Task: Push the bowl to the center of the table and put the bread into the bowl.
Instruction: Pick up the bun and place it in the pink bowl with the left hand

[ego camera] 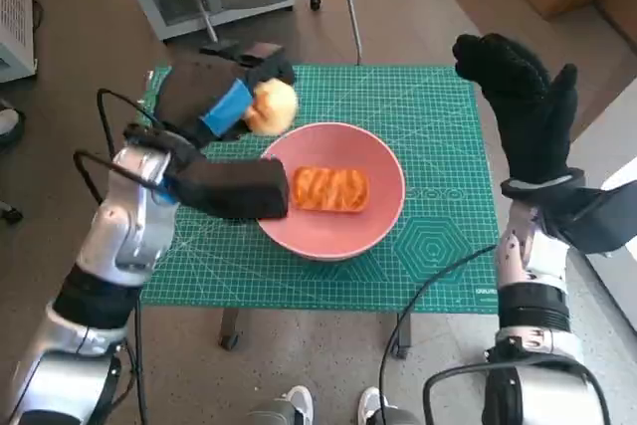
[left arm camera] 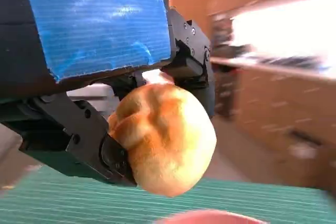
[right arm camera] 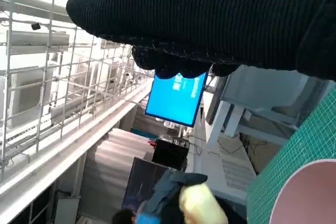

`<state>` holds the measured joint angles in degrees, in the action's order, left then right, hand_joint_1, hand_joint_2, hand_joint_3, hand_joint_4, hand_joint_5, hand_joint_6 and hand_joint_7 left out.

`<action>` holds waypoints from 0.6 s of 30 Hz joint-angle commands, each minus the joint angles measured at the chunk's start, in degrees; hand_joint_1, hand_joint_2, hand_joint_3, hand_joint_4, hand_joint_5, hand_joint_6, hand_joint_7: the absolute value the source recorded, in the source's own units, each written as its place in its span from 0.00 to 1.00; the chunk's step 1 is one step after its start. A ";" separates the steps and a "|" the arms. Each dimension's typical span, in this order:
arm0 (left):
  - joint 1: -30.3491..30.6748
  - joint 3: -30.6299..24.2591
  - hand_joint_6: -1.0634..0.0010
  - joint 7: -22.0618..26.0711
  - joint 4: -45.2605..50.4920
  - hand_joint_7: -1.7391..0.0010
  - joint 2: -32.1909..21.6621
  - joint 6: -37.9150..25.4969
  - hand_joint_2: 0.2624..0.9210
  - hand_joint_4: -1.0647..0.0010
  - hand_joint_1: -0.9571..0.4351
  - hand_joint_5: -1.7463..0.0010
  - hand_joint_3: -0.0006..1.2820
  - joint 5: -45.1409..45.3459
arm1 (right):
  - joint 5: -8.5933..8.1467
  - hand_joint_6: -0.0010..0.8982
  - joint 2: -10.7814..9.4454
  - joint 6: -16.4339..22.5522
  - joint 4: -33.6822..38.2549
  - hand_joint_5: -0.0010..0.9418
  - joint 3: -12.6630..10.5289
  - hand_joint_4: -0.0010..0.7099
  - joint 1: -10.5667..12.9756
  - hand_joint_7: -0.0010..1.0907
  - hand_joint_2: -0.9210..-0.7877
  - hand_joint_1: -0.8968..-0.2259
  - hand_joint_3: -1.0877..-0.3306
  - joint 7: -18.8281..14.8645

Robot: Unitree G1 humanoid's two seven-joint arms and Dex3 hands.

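We see the left hand (ego camera: 231, 97) holding a round bread roll (ego camera: 272, 106), its fingers (left arm camera: 86, 140) clamped on it just beyond the pink bowl (ego camera: 383, 214), mid-worktop (ego camera: 438, 136). The right hand (ego camera: 523, 106) hangs raised, fingers apart, holding nothing.

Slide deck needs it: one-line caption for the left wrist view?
Left hand holds a round bread roll above the green mat.

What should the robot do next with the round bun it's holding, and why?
Probably carry the bread roll a little way over the pink bowl and lower it. The left hand holds the roll just beyond the bowl's rim, not above its hollow. The bowl already sits near the middle of the green mat, with an orange pastry inside.
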<state>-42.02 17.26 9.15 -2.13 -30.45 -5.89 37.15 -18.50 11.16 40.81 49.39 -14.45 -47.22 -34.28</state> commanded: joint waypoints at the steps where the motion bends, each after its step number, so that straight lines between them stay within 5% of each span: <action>1: 1.39 0.31 0.34 1.97 1.65 0.35 2.42 1.76 0.99 0.26 0.69 0.41 0.01 -1.94 | 0.77 0.41 -0.60 -1.03 0.32 0.01 0.69 0.40 0.82 0.01 0.00 0.44 0.59 0.53; 12: 0.64 2.71 0.42 5.25 -5.92 0.32 7.25 5.92 1.00 0.32 0.69 0.36 0.05 -4.36 | 0.33 0.40 -0.94 -1.24 -0.32 0.01 0.80 0.40 1.32 0.01 0.00 0.44 0.59 0.17; 14: 0.99 2.58 0.53 7.59 -6.44 0.47 7.58 4.56 1.00 0.45 0.81 0.26 0.13 -5.28 | 0.21 0.40 -0.87 -1.28 -0.58 0.00 0.77 0.40 1.50 0.01 0.00 0.45 0.59 0.07; 16: 1.09 2.72 0.75 10.91 -6.42 0.70 7.68 1.78 0.89 0.72 0.75 0.66 0.12 -5.78 | 0.23 0.41 -0.76 -1.25 -0.89 0.00 0.77 0.40 1.72 0.01 0.00 0.45 0.59 0.10; 18: 0.73 2.88 0.86 14.03 -6.28 0.81 7.61 -0.97 0.85 0.85 0.68 0.82 0.10 -5.70 | 0.40 0.41 -0.67 -1.22 -1.26 0.00 0.80 0.40 1.97 0.01 0.00 0.45 0.59 0.34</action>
<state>-41.46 20.01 19.15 -8.13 -22.67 -3.33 32.45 -17.99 10.51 40.56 48.36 -13.62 -46.86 -34.14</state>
